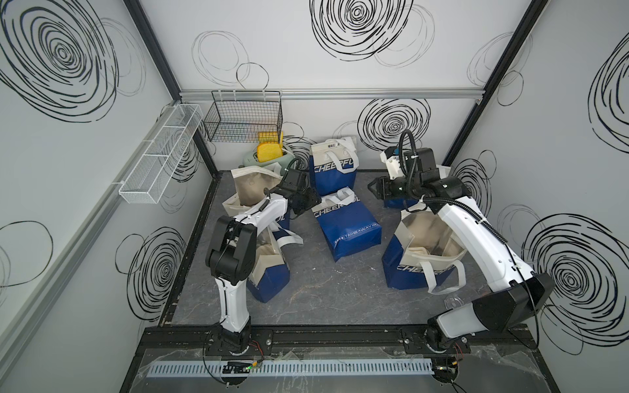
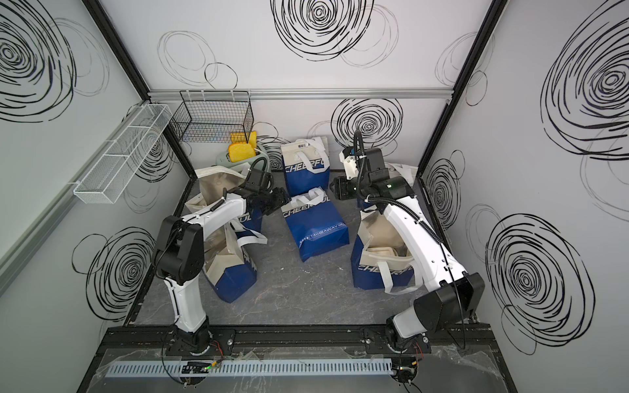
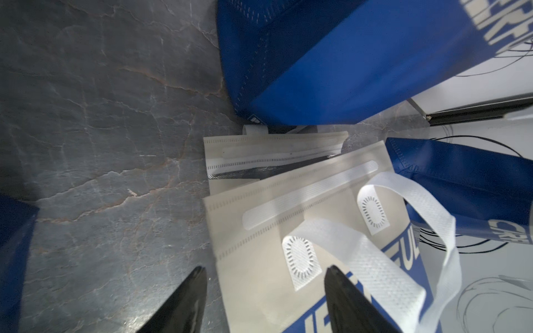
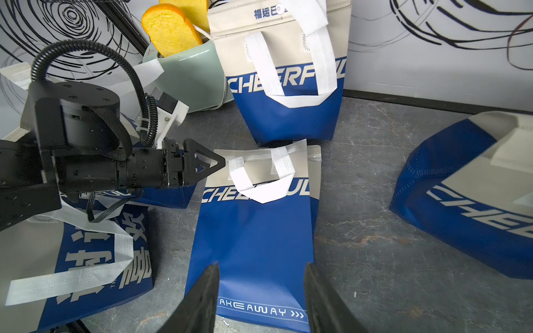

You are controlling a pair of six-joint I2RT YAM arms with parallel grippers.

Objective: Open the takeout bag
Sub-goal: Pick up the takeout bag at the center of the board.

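bag: flat bag (image 1: pixel 347 231) lies mid surface (image 1: pixel 306 292), blue face up, beige top end toward the back wall, handle (image 4: pixel 259 187) flopped on it.
left end effector: left end effector (image 3: pixel 265 268) is low at the bag's top corner. Jaws apart and straddling the beige edge, one side over bare surface, the other over the bag. Nothing clamped. Contact: cannot tell.
right end effector: right end effector (image 1: pixel 372 187) is raised, off to the right of the bag's top end, pointing toward it. Jaws apart, empty.
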